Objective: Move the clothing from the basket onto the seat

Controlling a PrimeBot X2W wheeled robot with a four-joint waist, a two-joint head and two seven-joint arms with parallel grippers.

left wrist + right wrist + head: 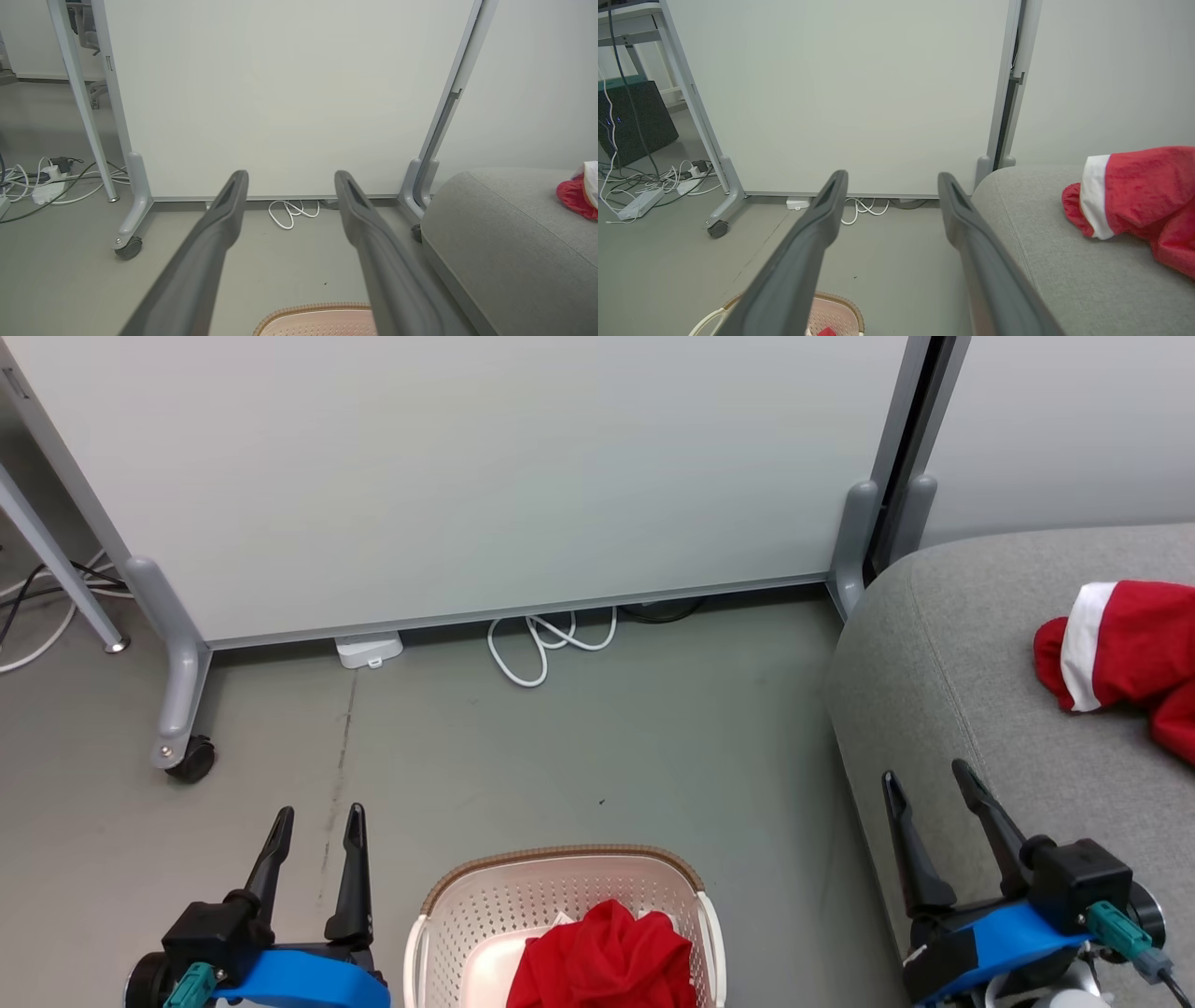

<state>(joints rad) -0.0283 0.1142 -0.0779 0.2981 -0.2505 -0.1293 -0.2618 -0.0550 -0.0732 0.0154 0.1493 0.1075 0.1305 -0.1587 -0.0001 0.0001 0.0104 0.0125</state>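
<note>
Head view: I see two pieces of red clothing. One crumpled garment (607, 957) lies in the single cream perforated basket (504, 896), and one white-banded garment (1120, 644) lies on the grey sofa seat (934, 663) at right. The basket stands on a grey floor (597, 747) before one white wheeled partition (467, 476), with a white cable (546, 644) looped beneath. My left gripper (318, 810) and right gripper (925, 771) flank the basket, fingers (353, 868) spread, holding nothing.

Left wrist view: my fingers point forward above the basket rim.

Right wrist view: my fingers are parted, with the seat and banded garment at right.

no readable text, labels, brands, numbers or signs on anything in view
</note>
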